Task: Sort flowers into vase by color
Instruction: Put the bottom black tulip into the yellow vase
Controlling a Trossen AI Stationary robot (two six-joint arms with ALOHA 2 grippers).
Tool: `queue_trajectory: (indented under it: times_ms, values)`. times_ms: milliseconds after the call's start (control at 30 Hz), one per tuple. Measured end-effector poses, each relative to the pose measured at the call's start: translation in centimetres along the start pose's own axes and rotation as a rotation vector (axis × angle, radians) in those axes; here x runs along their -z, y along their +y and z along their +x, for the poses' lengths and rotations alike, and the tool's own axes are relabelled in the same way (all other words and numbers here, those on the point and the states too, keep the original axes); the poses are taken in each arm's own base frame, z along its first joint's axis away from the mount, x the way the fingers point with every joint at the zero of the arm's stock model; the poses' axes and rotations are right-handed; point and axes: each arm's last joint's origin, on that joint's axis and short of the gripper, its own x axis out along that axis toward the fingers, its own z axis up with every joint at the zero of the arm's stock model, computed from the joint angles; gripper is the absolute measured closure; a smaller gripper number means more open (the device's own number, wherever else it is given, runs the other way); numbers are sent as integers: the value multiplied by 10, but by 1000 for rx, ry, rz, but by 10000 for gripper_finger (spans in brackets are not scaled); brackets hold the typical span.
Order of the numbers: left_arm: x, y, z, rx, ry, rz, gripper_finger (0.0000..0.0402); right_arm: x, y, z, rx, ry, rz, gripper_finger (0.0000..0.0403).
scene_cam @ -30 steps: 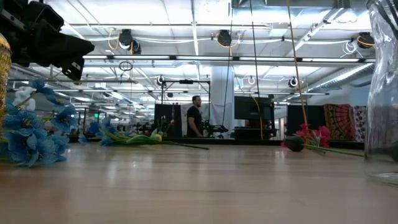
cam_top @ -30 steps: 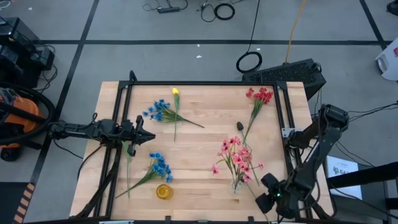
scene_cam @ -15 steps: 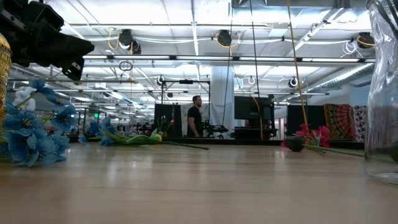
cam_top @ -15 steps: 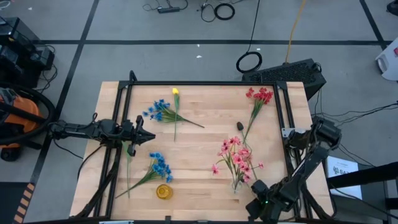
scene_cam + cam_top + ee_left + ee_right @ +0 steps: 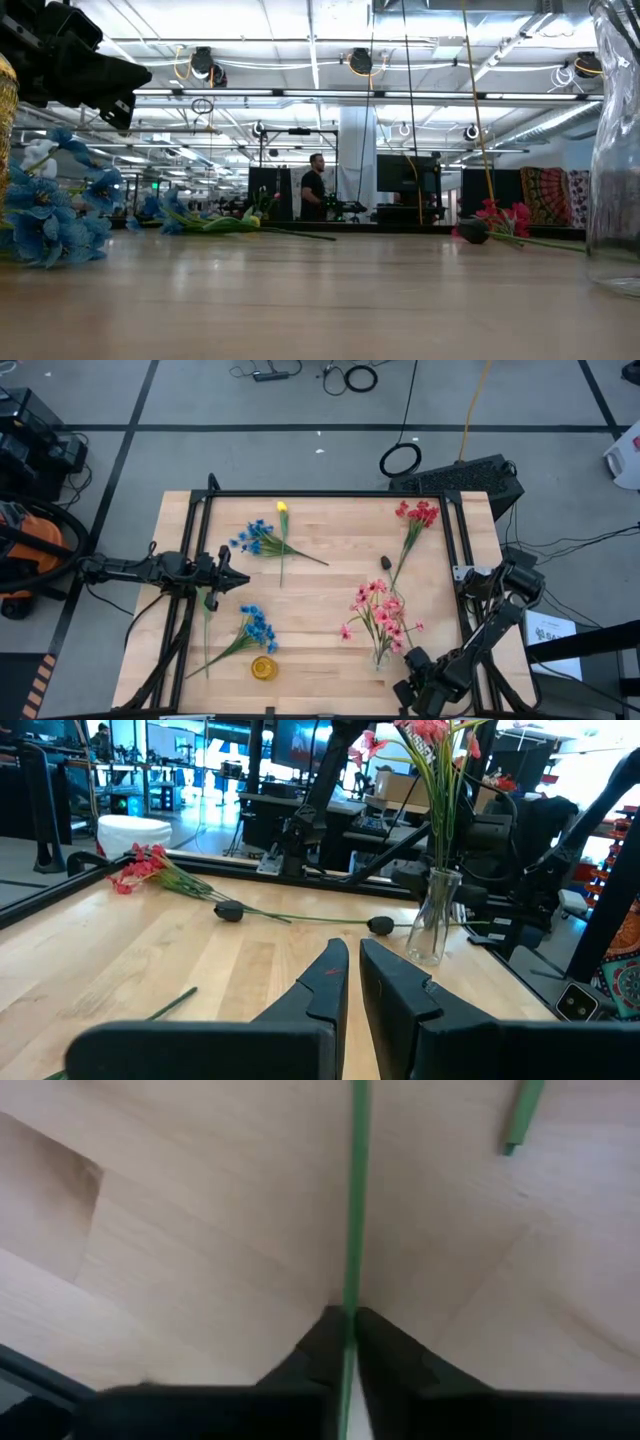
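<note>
Green stem (image 5: 354, 1200) is pinched between the right gripper's (image 5: 415, 685) closed jaws at the near edge, likely to lift that flower toward the vase (image 5: 381, 656), while the left gripper (image 5: 232, 577) waits, jaws nearly together.

Wooden table (image 5: 330, 610), pale planked top, black frame rails along far and side edges.
- Far left-centre: blue sprig (image 5: 258, 540), with a yellow bud (image 5: 282, 508) whose stem crosses it.
- Far right: red sprig (image 5: 416, 515), stem running toward centre.
- Centre-right: small dark object (image 5: 385, 562).
- Near left: second blue sprig (image 5: 255, 628).
- Near edge, left of centre: yellow round object (image 5: 264, 667).
- Near right: clear glass vase (image 5: 382, 657) holding pink flowers (image 5: 377, 612).
</note>
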Motion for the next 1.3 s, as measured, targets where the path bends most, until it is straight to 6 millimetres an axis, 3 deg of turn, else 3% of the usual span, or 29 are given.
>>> queue_trajectory:
  times_ms: [133,267,433,567,800,933,1133,1300]
  values:
    - [0,0,0,0,0,0,366,-8,-16,-16,53,-104,4,395]
    - [0,0,0,0,0,0,366,-21,-29,-59,-5,-178,30,400]
    - [0,0,0,0,0,0,366,-49,-62,-116,-120,-395,25,402]
    - [0,0,0,0,0,0,366,-80,-99,-155,-128,-547,17,402]
    - [0,0,0,0,0,0,366,-128,-147,-207,-381,-854,-27,402]
    - [0,0,0,0,0,0,366,-149,-166,-236,-398,-1023,-42,403]
    - [0,0,0,0,0,0,366,-161,-173,-298,-391,-1305,-74,403]
    - [0,0,0,0,0,0,366,-164,-145,-359,-383,-1476,-157,403]
